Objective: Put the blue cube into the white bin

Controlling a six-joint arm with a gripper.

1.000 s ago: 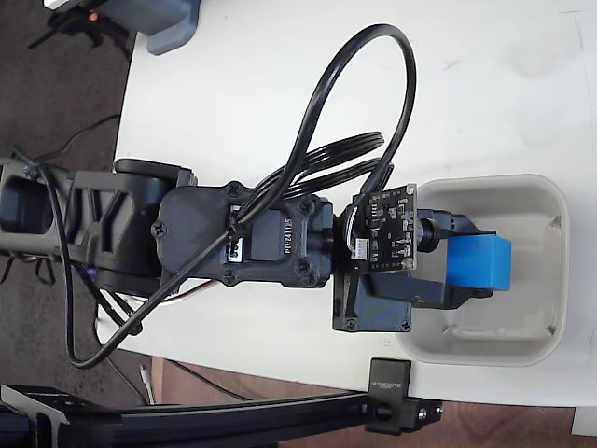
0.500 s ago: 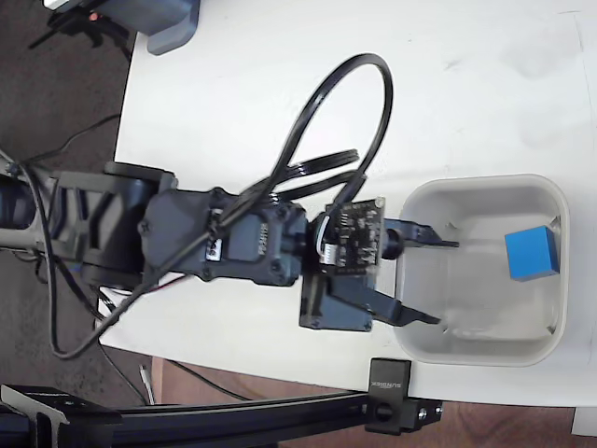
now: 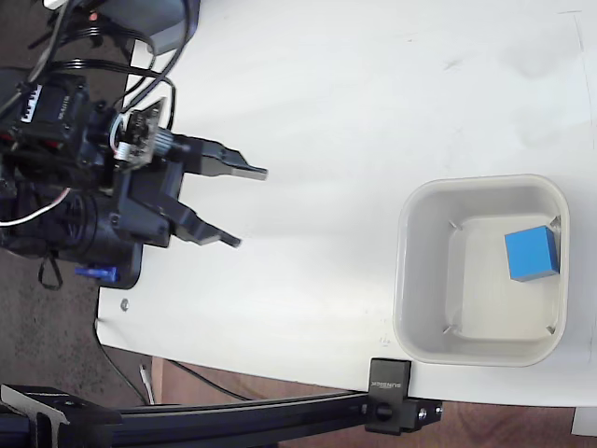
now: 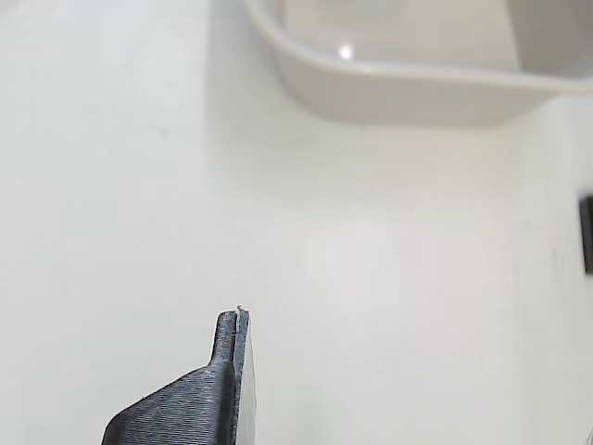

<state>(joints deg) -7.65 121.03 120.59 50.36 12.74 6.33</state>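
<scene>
Blue cube [image 3: 532, 253] rests inside white bin [image 3: 480, 350]; hand [image 3: 241, 206] released, empty, well apart over bench [image 3: 373, 103]

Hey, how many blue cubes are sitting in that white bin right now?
1. The small bright-blue matte cube lies on the floor of the off-white square plastic bin, near its right wall in the fixed view. The wrist view shows only the bin's rim, so it adds nothing.

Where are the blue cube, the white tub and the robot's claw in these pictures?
blue cube [image 3: 532, 253]: fixed view, middle of its top face.
white bin [image 3: 404, 243]: fixed view, its left rim.
gripper [image 3: 248, 206]: fixed view, midway between its two open fingertips.
</scene>
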